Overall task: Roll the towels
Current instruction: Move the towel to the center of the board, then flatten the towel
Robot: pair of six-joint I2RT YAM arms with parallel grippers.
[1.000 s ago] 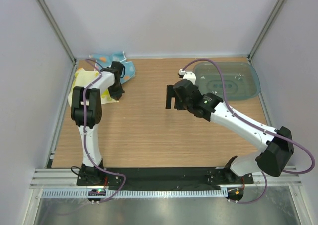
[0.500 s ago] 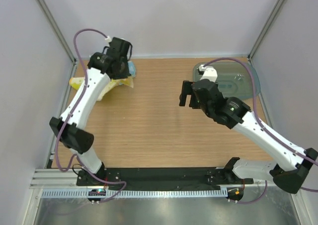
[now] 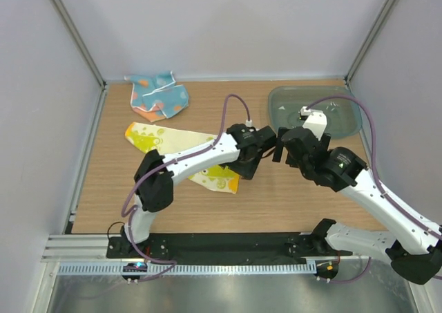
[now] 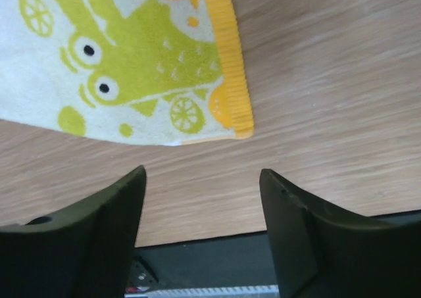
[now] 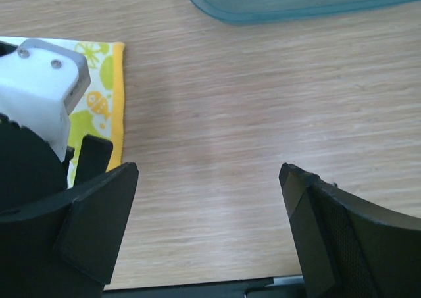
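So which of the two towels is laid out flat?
The yellow-and-green towel, spread out near the centre; the blue-and-orange towel lies crumpled at the far edge.

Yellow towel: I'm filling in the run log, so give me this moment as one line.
yellow towel: flat, unrolled | left gripper: open, at its corner | right gripper: open, empty | blue towel: crumpled, far left

Yellow towel (image 3: pixel 157 136) flat, blue towel (image 3: pixel 157 98) crumpled
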